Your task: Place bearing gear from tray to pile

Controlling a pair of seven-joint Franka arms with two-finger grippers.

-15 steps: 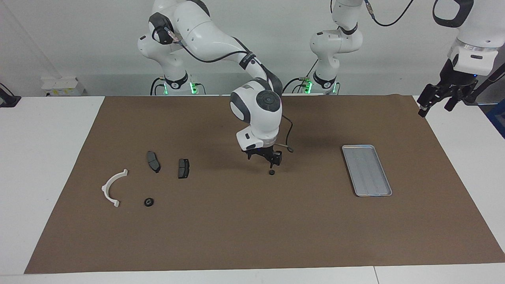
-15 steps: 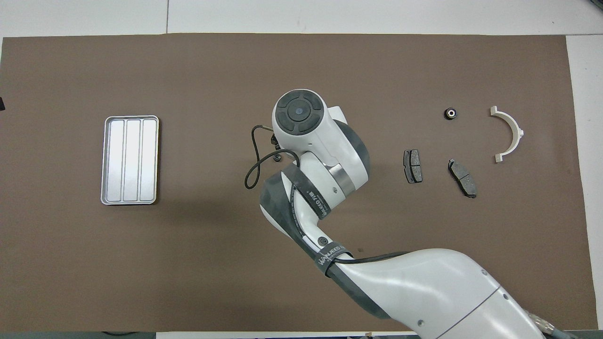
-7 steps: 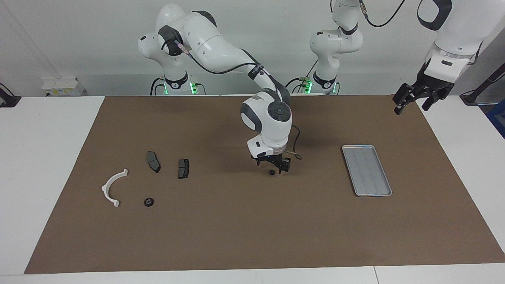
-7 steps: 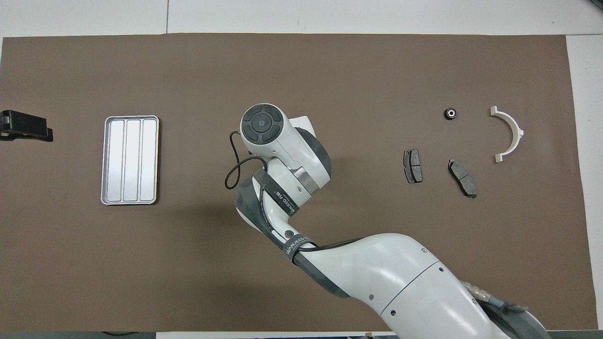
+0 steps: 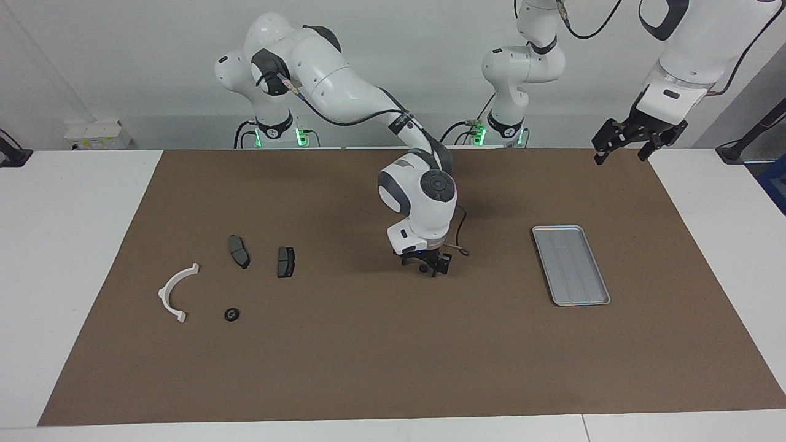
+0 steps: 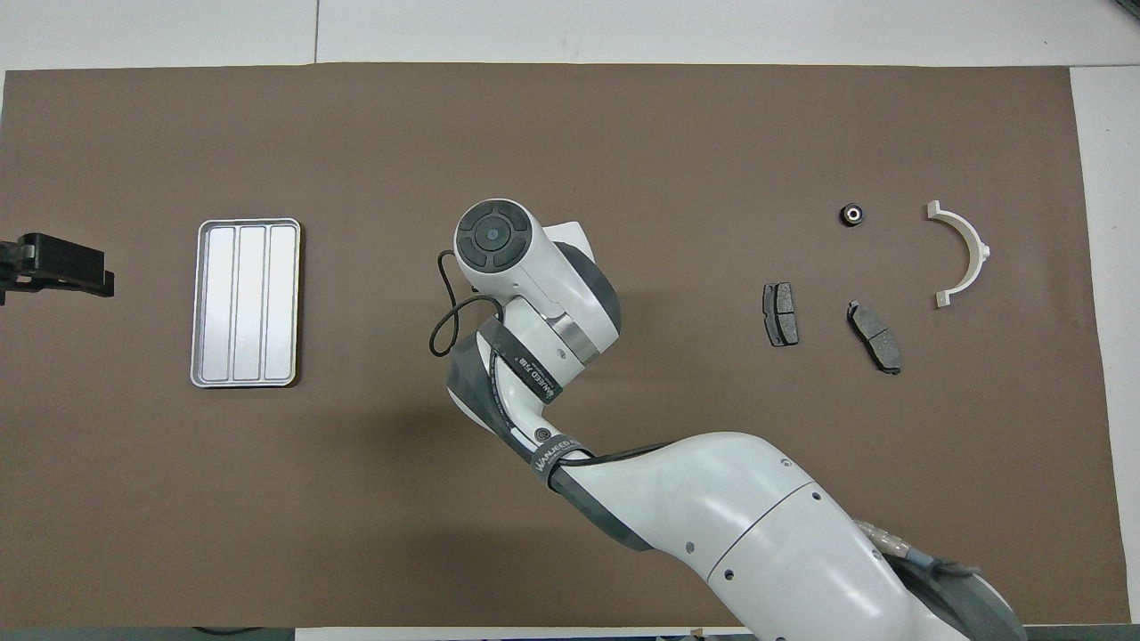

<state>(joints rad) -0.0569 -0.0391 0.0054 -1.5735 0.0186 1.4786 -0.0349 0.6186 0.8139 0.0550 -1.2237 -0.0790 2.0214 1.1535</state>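
Note:
A small black bearing gear [image 5: 424,268] lies on the brown mat, mid-table, between the tray and the pile. My right gripper [image 5: 425,266] is low over it, open, a finger on each side. In the overhead view the right arm's wrist [image 6: 494,236] hides both. The silver tray [image 5: 571,265] [image 6: 248,303] is empty. The pile holds a white half-ring bracket [image 5: 162,294] [image 6: 980,249], two brake pads [image 5: 239,251] [image 5: 285,261] and another bearing gear [image 5: 231,314] [image 6: 852,214]. My left gripper [image 5: 632,140] [image 6: 55,267] is open, high by the mat's edge past the tray.
The brown mat [image 5: 368,356] covers most of the white table. A thin cable loop [image 6: 450,312] hangs from the right arm's wrist.
My right gripper has shifted a little toward the tray and come down around the gear on the mat. My left gripper has swung in toward the mat.

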